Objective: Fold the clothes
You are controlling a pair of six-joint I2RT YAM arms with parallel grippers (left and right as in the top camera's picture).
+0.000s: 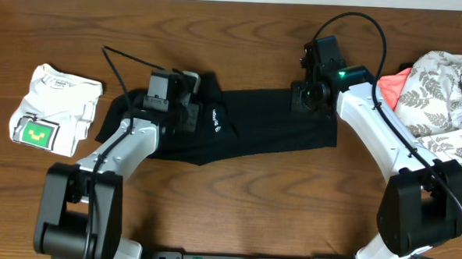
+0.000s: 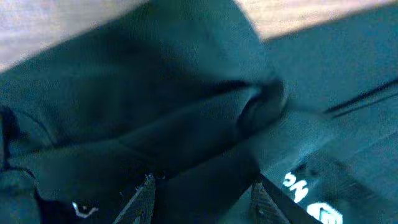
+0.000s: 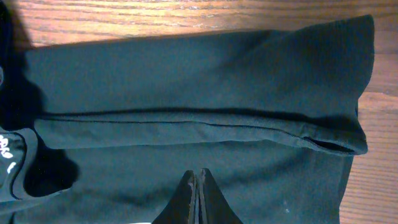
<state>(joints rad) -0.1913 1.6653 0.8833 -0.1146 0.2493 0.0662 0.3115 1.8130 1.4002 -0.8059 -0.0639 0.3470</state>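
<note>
A black garment (image 1: 270, 131) with a small white logo lies stretched across the middle of the wooden table. Its left end is bunched under my left gripper (image 1: 191, 112). In the left wrist view the left gripper's jaws (image 2: 202, 186) are apart, with folds of the black fabric (image 2: 155, 112) right below them. My right gripper (image 1: 304, 97) is over the garment's far right corner. In the right wrist view its fingers (image 3: 199, 177) are pressed together over the flat black cloth (image 3: 186, 81), and a long fold runs across ahead of them.
A folded white T-shirt (image 1: 56, 106) with a green print lies at the left of the table. A heap of white leaf-patterned cloth (image 1: 444, 84) with a coral piece (image 1: 393, 86) sits at the right edge, close behind the right arm.
</note>
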